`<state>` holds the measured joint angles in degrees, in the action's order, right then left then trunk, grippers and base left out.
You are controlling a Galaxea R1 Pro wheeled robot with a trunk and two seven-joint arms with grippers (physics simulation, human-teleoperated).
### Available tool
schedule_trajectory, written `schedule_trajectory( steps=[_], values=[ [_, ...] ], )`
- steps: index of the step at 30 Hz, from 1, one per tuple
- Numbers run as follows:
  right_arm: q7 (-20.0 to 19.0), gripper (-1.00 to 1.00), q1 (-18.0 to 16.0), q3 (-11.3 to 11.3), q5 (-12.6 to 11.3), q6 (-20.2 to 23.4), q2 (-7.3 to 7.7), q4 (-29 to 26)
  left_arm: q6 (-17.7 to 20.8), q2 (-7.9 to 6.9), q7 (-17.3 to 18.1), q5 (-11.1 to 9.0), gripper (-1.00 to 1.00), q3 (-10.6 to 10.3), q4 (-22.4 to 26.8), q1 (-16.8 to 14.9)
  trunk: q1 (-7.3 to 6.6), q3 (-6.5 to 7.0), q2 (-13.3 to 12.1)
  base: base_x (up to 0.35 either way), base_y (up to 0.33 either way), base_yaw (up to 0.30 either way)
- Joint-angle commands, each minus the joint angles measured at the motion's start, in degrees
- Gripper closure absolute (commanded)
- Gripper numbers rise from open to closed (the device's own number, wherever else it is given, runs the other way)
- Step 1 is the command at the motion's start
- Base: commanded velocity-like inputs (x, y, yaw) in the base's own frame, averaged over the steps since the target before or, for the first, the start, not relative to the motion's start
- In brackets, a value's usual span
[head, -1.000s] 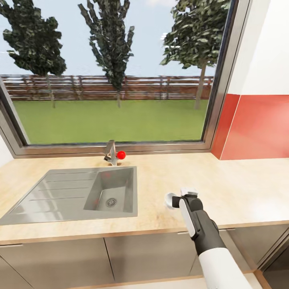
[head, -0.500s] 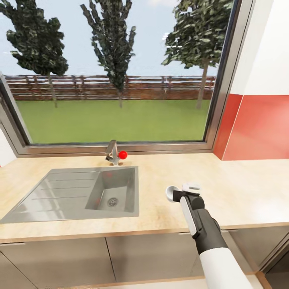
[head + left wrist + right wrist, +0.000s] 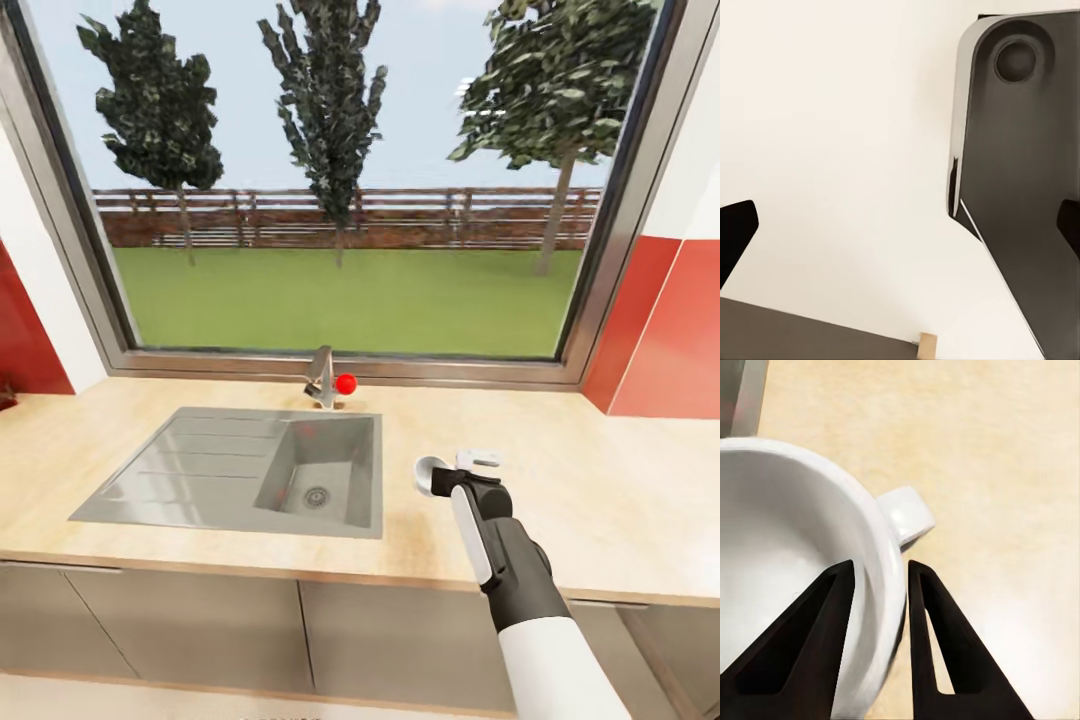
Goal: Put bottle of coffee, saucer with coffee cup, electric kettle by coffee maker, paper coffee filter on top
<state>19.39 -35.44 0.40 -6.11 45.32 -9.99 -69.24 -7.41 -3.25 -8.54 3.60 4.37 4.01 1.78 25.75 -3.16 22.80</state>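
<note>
The right gripper [image 3: 877, 577] pinches the coffee cup [image 3: 432, 476] by its rim — one finger inside, one outside — over the beige surface [image 3: 600, 500], just right of the sink [image 3: 200, 480]. Beyond stands the tap [image 3: 322, 377], then the window [image 3: 350, 200]. The view has swung left since earlier; the cup stays clamped.

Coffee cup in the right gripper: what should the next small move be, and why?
Probably keep the grip and carry on along the countertop. The right gripper has one finger inside and one outside the wall of the coffee cup, beside its handle, so it looks pinched. The cup is right of the sink, with no saucer nearby to set it on.
</note>
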Motion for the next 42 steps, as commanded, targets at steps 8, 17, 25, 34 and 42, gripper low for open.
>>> schedule_trajectory(
  steps=[8,17,25,34,42],
  values=[
    [0.5,1.0,0.0,0.0,-3.1,0.1,-0.01,-0.1,-0.1,0.16,-0.1,0.4,-1.0,0.4,0.4,0.0,0.04,-0.12,0.1,0.0,0.0,0.279],
    [0.6,1.0,-0.1,0.1,-3.3,0.1,-0.01,-0.1,-0.1,0.13,-0.1,0.4,-1.0,0.5,0.4,0.1,0.04,-0.12,0.1,0.0,0.0,0.279],
    [0.6,1.0,0.0,5.7,-3.3,0.2,-0.01,0.0,-0.1,0.11,-0.1,0.4,-1.0,0.6,0.4,0.1,0.04,-0.12,0.1,0.0,0.0,0.279],
    [0.6,1.0,0.0,8.1,-3.3,0.2,-0.01,0.1,0.0,0.27,-0.1,0.4,-1.0,0.5,1.5,0.0,0.04,-0.12,0.1,0.0,0.0,0.279],
    [0.6,1.0,0.0,8.1,-3.3,0.2,-0.01,0.1,0.1,0.6,-0.1,0.4,-1.0,0.5,1.9,0.0,0.04,-0.12,0.1,0.0,0.0,0.28]
  ],
)
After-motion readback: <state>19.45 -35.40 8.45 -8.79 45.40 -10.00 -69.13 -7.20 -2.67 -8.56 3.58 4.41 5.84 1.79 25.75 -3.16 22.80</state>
